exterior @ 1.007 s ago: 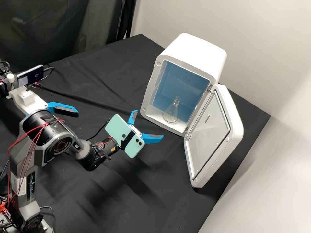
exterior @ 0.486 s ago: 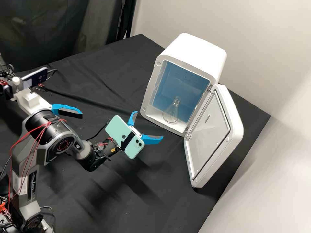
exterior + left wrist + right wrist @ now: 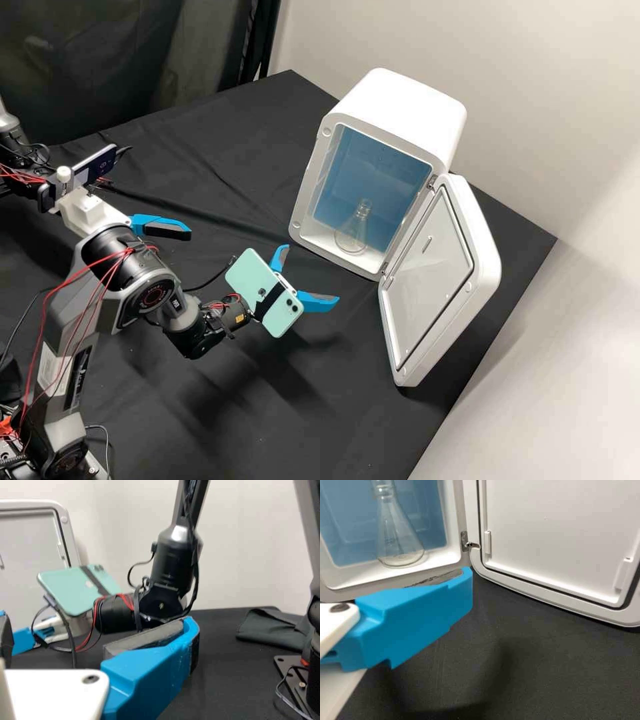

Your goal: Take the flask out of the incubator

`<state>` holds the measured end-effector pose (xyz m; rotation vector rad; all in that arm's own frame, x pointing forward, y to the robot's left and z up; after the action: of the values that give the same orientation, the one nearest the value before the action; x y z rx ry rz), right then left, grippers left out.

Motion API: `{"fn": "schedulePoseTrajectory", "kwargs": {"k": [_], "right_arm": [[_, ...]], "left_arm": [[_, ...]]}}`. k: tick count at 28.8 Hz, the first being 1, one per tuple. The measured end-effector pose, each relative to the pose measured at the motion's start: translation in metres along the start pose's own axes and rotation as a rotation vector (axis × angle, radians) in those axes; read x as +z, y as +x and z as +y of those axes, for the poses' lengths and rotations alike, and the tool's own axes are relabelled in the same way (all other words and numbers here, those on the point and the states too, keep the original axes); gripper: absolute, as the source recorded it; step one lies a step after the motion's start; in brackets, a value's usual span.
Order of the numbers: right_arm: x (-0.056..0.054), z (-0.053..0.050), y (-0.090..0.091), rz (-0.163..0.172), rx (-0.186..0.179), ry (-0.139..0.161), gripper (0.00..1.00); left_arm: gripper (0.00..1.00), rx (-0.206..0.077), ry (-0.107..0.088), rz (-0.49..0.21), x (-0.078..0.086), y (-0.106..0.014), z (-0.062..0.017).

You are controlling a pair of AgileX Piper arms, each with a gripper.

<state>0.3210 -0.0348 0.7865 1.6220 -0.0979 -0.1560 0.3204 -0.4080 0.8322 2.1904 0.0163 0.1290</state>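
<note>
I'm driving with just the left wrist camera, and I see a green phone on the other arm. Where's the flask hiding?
Observer: The flask stands upright on the floor inside the incubator.
Operator: Is the other arm near it?
Observer: The right gripper is in front of the opening, jaws open, not touching the flask.
Operator: Is anything in the flask?
Observer: The right wrist view shows clear glass that looks empty.
</note>
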Motion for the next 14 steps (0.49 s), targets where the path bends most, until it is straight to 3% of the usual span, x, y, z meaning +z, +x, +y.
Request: {"fn": "schedulePoseTrajectory", "kwargs": {"k": [4, 8, 14], "right_arm": [[0.002, 0.006, 0.004, -0.004, 0.023, 0.003, 1.0], [0.009, 0.012, 0.007, -0.022, 0.042, 0.006, 1.0], [0.013, 0.013, 0.007, -0.035, 0.047, 0.008, 1.0]], "left_arm": [[1.0, 0.022, 0.0, -0.004, 0.0, -0.001, 0.0017], [1.0, 0.022, 0.001, -0.004, 0.0, -0.001, 0.0017], [1.0, 0.022, 0.023, -0.002, 0.0, -0.001, 0.0015]]}}
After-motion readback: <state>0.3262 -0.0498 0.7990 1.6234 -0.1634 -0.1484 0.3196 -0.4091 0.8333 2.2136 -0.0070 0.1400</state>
